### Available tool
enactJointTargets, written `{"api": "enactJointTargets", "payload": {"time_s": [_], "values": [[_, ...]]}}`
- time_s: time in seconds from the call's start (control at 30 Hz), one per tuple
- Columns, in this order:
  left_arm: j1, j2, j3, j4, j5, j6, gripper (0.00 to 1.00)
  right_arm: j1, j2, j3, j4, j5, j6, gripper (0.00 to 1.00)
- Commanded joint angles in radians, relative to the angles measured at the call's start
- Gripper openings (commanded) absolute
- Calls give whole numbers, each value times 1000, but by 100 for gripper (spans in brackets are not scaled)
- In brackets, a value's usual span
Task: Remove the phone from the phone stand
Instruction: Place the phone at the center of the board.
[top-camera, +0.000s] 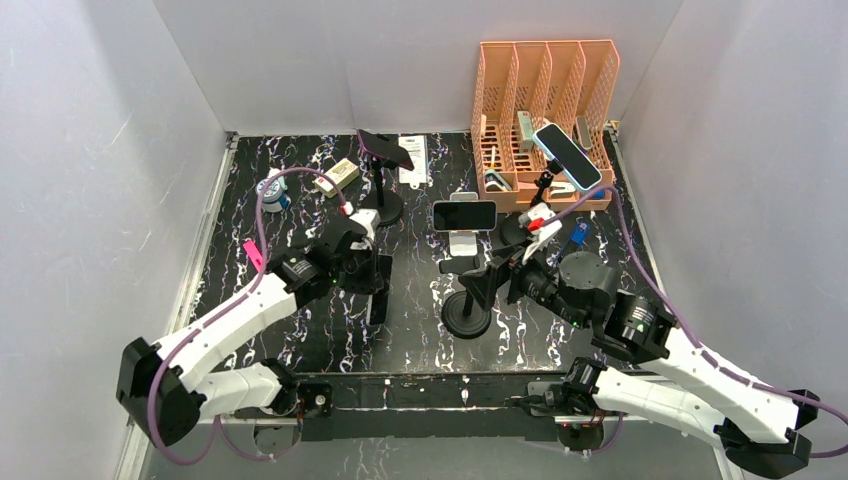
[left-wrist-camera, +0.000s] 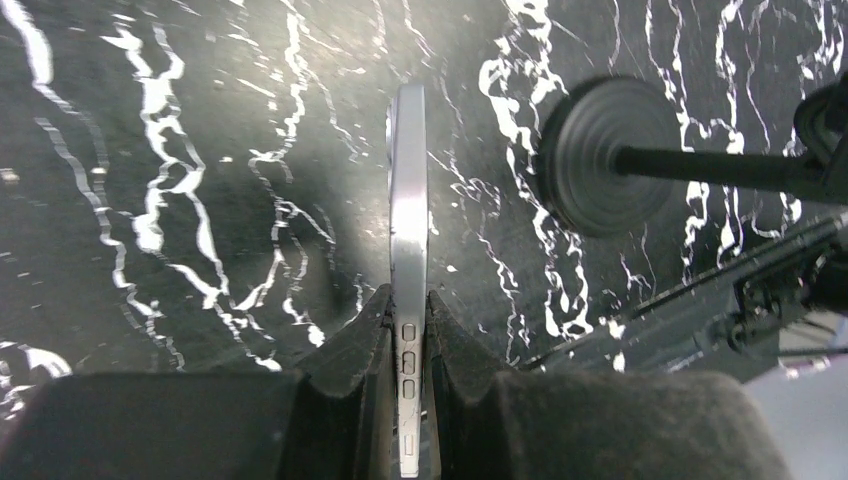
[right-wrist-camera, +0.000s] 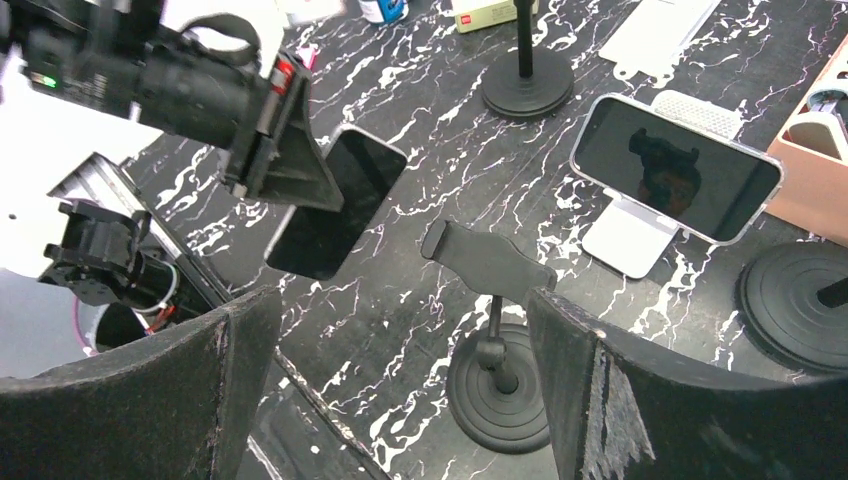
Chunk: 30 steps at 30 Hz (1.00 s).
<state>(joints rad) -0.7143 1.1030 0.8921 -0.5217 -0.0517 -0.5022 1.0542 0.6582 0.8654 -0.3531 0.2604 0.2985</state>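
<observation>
The phone (left-wrist-camera: 408, 220), dark with a silver edge, is off the stand and hangs edge-on above the marbled table, pinched between my left gripper's (left-wrist-camera: 408, 335) black pads. From the right wrist it shows as a dark slab (right-wrist-camera: 335, 205) held below the left gripper (right-wrist-camera: 290, 160). The black phone stand (right-wrist-camera: 490, 262) has a bare cradle on a thin post over a round base (right-wrist-camera: 505, 385). It stands apart from the phone, to its right (top-camera: 468, 300). My right gripper (right-wrist-camera: 400, 350) is open wide just to the right of the stand, and nothing sits between its fingers (right-wrist-camera: 610, 400).
A white stand carries a second phone (top-camera: 465, 215) mid-table. Two more black stands with phones rise at the back (top-camera: 385, 150) (top-camera: 567, 155). An orange file organiser (top-camera: 545, 90) fills the back right. A tape roll (top-camera: 275, 190) and a pink item (top-camera: 253, 253) lie left.
</observation>
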Motion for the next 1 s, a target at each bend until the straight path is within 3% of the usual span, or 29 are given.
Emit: {"api": "enactJointTargets", "payload": {"time_s": [0.0,0.43,0.63,0.97], "values": [[12,60,26,67,217,29,0,3,-51,-14,7,37,42,99],[183,193,-90,176,448,-7,0,2,-135,-89,-13,55,96,99],[199,261,-97,179,539,37,0,2,-135,-99,-9,58,102,99],[200,293,-98,171,525,80,0,3,-111,-105,4,57,112,99]]}}
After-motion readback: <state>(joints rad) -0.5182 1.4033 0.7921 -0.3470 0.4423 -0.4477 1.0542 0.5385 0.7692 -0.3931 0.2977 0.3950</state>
